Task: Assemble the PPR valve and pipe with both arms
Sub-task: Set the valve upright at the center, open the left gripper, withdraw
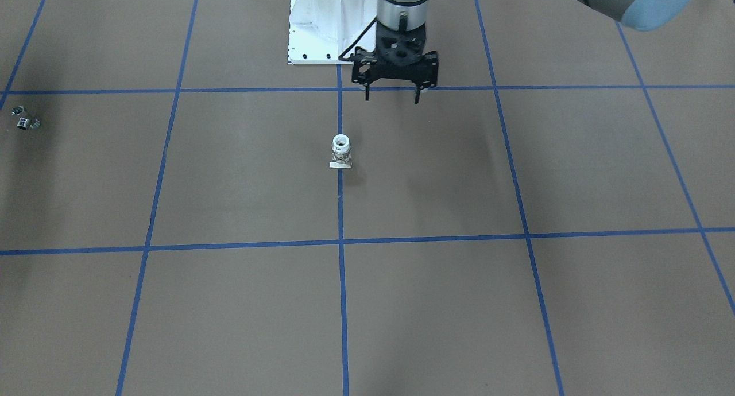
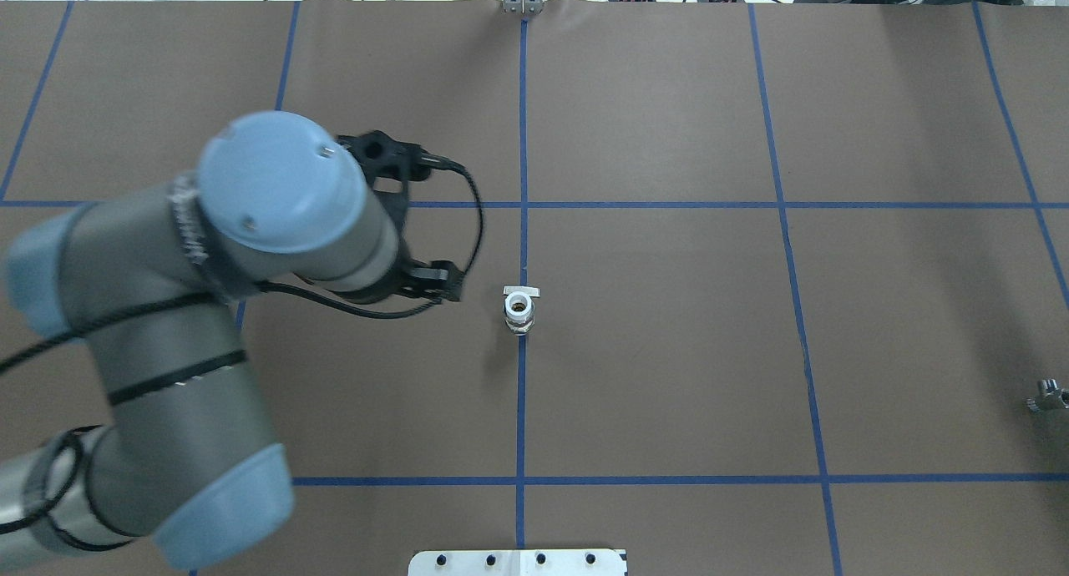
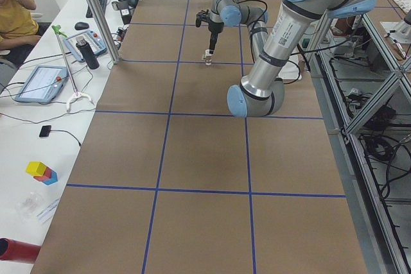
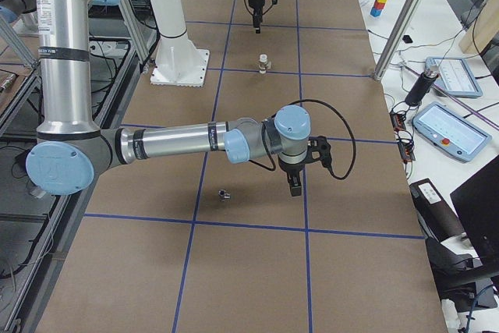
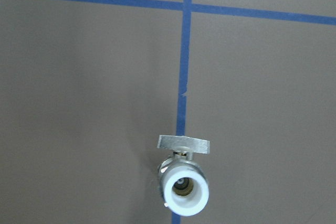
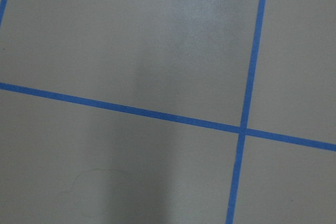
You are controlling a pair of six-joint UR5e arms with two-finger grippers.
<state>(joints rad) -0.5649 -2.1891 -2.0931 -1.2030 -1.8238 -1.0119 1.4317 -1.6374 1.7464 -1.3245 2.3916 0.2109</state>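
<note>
The PPR valve (image 1: 340,151) stands on the brown table at a blue tape line, white collar up and flat crossbar foot on the far side from the robot; it also shows in the overhead view (image 2: 520,309) and the left wrist view (image 5: 182,182). My left gripper (image 1: 393,99) is open and empty, hovering above the table to the robot's left of the valve. The pipe (image 1: 23,119) lies far off on the robot's right side (image 2: 1048,395). My right gripper (image 4: 295,183) hangs near the pipe (image 4: 225,193), apart from it; I cannot tell whether it is open.
The robot's white base plate (image 1: 321,28) is at the table's near edge (image 2: 518,562). Blue tape lines grid the brown table (image 6: 241,129). Tablets and a bottle sit on the side desk (image 4: 452,126) beyond the table edge.
</note>
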